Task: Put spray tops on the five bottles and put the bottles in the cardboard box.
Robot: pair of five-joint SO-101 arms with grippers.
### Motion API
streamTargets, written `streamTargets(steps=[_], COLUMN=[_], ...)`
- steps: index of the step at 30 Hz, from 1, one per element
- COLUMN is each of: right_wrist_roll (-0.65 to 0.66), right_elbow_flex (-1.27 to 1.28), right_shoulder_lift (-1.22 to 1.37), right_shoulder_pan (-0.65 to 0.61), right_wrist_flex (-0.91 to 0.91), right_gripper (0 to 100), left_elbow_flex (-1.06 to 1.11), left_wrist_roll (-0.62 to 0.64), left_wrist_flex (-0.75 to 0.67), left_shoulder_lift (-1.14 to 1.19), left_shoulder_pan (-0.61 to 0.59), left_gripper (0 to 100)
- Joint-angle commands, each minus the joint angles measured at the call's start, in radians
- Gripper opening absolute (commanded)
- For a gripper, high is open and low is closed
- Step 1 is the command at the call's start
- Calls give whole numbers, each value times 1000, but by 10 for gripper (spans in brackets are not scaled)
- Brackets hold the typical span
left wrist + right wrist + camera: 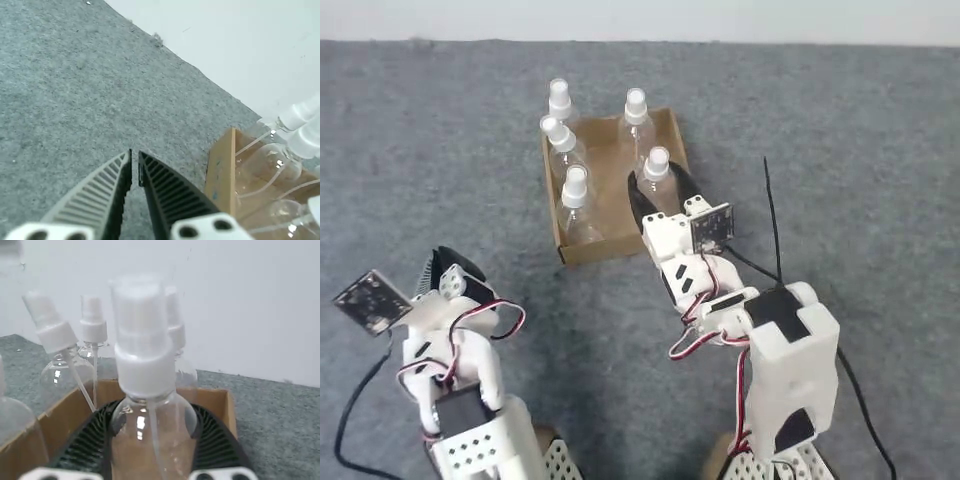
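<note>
Fingers on your right gripper clamped the upright bottle at the cardboard box's near-right corner; left gripper was closed, well off.

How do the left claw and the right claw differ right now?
The left claw is shut on nothing; the right claw is shut on a bottle with its spray top on. The left claw hangs over bare carpet, clear of the cardboard box; the right claw is over the box, with its bottle standing upright in it. Both have ribbed black fingers.
</note>
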Motion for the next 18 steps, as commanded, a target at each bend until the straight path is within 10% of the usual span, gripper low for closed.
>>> streamTargets(steps=[1, 18], right_wrist_roll=[14, 78], right_elbow_flex=[-51, -43], right_shoulder_lift=[-15, -13], right_shoulder_pan=[12, 10], right_wrist_flex=[-31, -22], right_gripper=[29, 209], left_elbow_flex=[-10, -8], left_wrist_roll=[-9, -9], left_wrist_flex=[-32, -29], left_shoulder_lift=[-20, -20], left_shoulder_pan=[-6, -6], left_gripper=[12, 12])
